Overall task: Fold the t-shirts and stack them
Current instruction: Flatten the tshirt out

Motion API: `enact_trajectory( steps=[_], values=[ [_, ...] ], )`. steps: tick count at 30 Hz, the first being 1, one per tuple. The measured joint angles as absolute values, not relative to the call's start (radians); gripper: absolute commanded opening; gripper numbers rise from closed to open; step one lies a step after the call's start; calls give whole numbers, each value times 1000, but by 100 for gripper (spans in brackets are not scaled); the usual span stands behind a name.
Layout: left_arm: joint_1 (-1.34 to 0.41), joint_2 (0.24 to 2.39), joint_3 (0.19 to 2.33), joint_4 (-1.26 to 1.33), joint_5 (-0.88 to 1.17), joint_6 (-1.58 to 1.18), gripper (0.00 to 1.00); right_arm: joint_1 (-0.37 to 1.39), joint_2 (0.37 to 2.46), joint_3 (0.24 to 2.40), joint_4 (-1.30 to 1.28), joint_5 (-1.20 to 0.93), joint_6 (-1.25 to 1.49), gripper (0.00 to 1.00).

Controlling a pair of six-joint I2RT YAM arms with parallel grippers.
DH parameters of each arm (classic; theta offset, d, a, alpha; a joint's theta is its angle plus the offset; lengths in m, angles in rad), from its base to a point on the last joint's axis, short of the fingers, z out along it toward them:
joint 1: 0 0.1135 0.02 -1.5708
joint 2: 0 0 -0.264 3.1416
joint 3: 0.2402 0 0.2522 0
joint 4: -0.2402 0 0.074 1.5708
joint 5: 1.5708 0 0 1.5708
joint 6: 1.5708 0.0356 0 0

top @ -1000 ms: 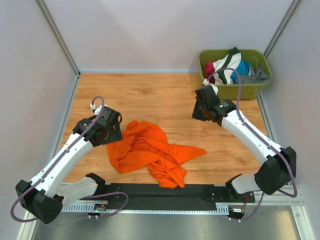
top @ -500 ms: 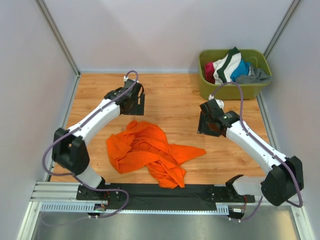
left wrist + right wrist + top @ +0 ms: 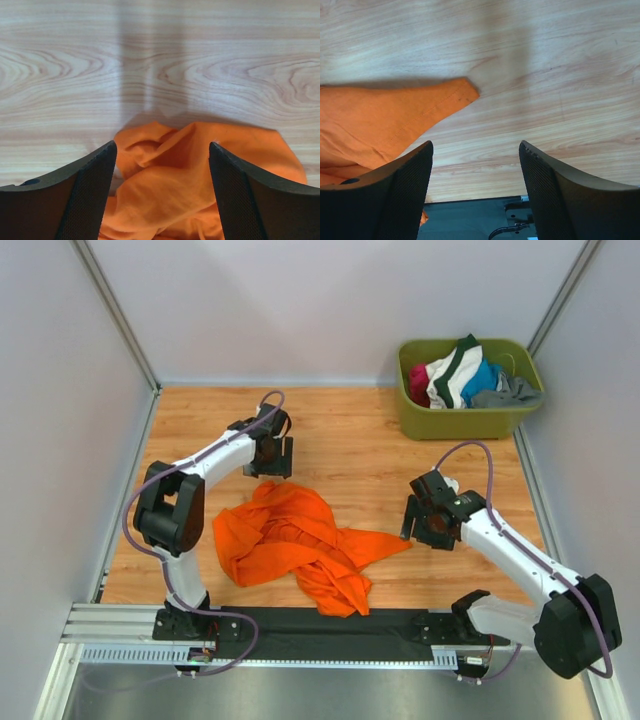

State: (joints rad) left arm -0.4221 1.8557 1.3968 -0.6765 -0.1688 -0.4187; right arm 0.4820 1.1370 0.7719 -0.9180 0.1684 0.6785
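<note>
A: Where is the left gripper (image 3: 270, 468)?
B: It hangs over the tabletop (image 3: 340, 440), at the 12 o'clock edge of the orange t-shirt (image 3: 290, 545). Its jaws stand wide apart and hold nothing. In the left wrist view the cloth lies below, between them.
A: And the shirt itself?
B: It lies in a crumpled heap on the near half of the tabletop, with one pointed flap stretching toward 3 o'clock.
A: And the right gripper (image 3: 418, 530)?
B: It is just at 3 o'clock of that flap's tip, also wide open and empty. Other garments (image 3: 462, 375) fill the green tub (image 3: 460, 425) at 1 o'clock, in the far corner.
</note>
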Motion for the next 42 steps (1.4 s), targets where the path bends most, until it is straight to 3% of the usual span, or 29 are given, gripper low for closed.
enact_trajectory(
  steps=[7,16,18,19,25,27,37,42],
  values=[
    [-406,1896,1360,-625,-140,-439,76,482,1137,765,-881,130,661,70],
    [-406,1920,1314,-584,-129,-464,54,482,1137,767,-871,116,657,67],
    [-406,1920,1311,-577,-129,-471,26,482,1137,767,-869,107,656,66],
    [-406,1920,1308,-573,-130,-470,0,482,1137,767,-867,98,656,66],
    [-402,1918,1296,-565,-133,-485,0,510,1155,774,-847,68,625,61],
    [-395,1898,1292,-568,-135,-491,0,551,1161,784,-824,64,589,64],
    [-282,1532,1257,-608,-194,-574,0,796,1123,789,-546,55,322,63],
    [-289,1477,1145,-611,-203,-633,0,951,1270,814,-495,126,280,58]
  ],
)
